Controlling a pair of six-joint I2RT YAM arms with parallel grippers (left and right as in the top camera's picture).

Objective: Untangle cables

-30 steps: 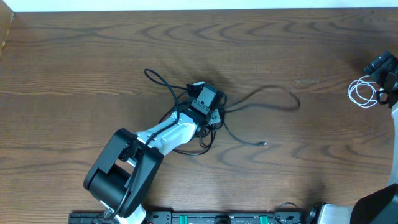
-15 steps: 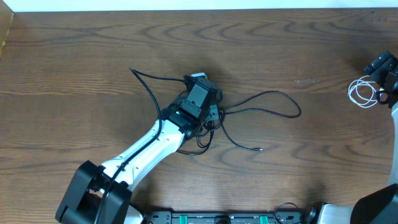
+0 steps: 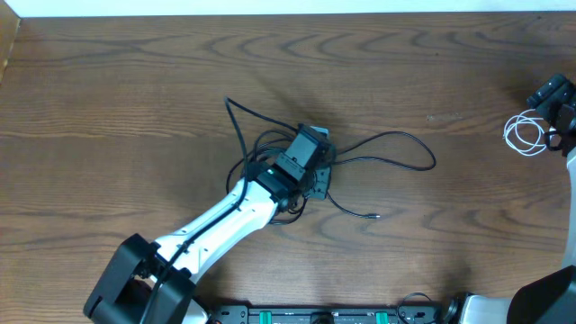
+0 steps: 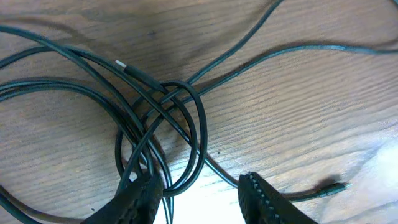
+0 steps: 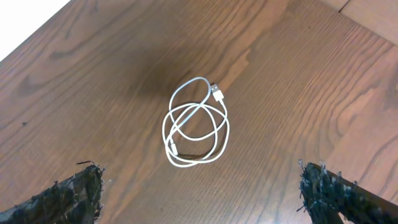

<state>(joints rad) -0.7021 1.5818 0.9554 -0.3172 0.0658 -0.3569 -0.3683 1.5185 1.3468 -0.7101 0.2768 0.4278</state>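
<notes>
My left tool point(image 4: 198, 198) stands open at the black cables point(image 4: 177, 93), whose knot lies just ahead of its fingers; one loop may touch a finger. My right tool point(image 5: 199, 194), wide open and empty, hovers over the coiled white cable point(image 5: 196, 127) on the counter point(image 5: 298, 74).

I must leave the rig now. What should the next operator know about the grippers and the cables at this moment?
Left gripper: open, low over the black cables; one loop reaches between its fingers, nothing clamped.
Right gripper: open, above the white cable, not touching it.
Done: the white cable lies coiled alone, far right on the table.
Left: the black cables are knotted mid-table; one plug end lies free.
</notes>
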